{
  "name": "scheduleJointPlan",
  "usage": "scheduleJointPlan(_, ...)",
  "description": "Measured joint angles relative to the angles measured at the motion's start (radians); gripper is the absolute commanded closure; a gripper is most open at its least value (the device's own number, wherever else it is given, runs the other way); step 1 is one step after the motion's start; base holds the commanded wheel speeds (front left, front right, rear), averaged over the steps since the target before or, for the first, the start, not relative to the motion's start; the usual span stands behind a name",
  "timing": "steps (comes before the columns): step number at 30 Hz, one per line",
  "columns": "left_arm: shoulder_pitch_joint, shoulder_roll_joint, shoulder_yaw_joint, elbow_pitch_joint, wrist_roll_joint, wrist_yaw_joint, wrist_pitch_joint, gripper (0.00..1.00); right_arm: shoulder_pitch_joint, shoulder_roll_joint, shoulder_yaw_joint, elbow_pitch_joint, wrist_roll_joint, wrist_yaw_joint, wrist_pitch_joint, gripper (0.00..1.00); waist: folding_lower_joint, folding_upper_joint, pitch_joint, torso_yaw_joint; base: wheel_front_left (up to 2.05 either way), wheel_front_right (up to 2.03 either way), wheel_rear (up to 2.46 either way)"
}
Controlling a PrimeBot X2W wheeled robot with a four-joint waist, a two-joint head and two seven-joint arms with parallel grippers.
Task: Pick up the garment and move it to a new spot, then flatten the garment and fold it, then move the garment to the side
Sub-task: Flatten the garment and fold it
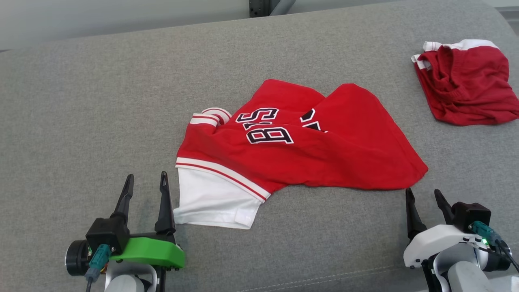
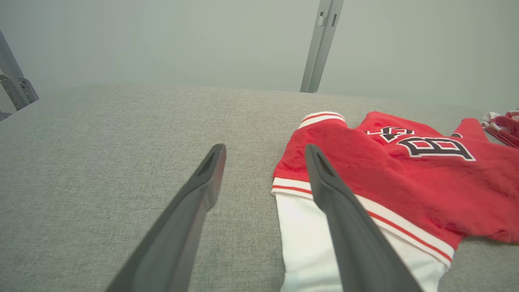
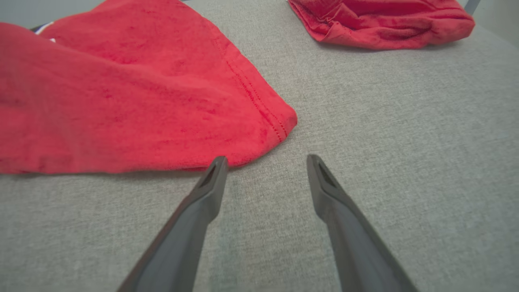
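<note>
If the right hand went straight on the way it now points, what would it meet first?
Probably the near red corner of the jersey, lying just ahead of the right hand, though its height is unclear.

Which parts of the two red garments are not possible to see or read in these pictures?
- Head view: the lettering on the red jersey is partly hidden by folds of the cloth, so it cannot be read in full.
- Left wrist view: the white sleeve is partly covered by a finger of the left gripper.
- Right wrist view: the second red garment is crumpled and cut off by the top edge.
</note>
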Motion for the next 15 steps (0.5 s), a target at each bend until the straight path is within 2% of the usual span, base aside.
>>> scheduleJointPlan(8, -0.007, 0.000, -0.015, 0.048, 0.007, -0.022, 0.000, 0.00, 0.001, 0.000, -0.017, -0.035, -0.002, 0.000, -0.031, 0.00, 0.0000, 0.0000, -0.018, -0.029, 0.00, 0.00, 0.00)
scheduleJointPlan(15, -0.089, 0.000, -0.069, 0.196, 0.027, -0.064, 0.010, 0.00, -0.003, 0.000, 0.005, -0.098, 0.001, 0.000, -0.041, 0.00, 0.0000, 0.0000, -0.034, -0.052, 0.00, 0.00, 0.00)
